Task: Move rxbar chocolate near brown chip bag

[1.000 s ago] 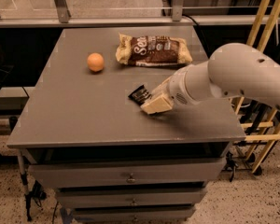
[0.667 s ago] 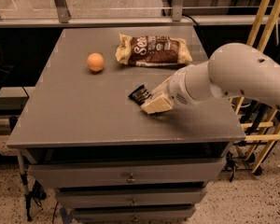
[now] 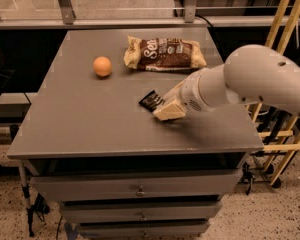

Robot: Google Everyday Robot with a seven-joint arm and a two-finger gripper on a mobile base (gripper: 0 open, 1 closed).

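The rxbar chocolate (image 3: 151, 100), a small black-wrapped bar, lies on the grey table (image 3: 90, 119) near its middle, partly covered by the gripper. The gripper (image 3: 166, 109), cream coloured at the end of the white arm (image 3: 250, 81), sits low over the bar's right end, coming in from the right. The brown chip bag (image 3: 164, 54), large and crinkled with white lettering, lies at the back of the table, apart from the bar and behind it.
A round orange fruit (image 3: 102, 66) sits on the table left of the bag. Yellow wooden rails (image 3: 285, 39) stand to the right of the table. Drawers (image 3: 140, 189) lie below the table's front edge.
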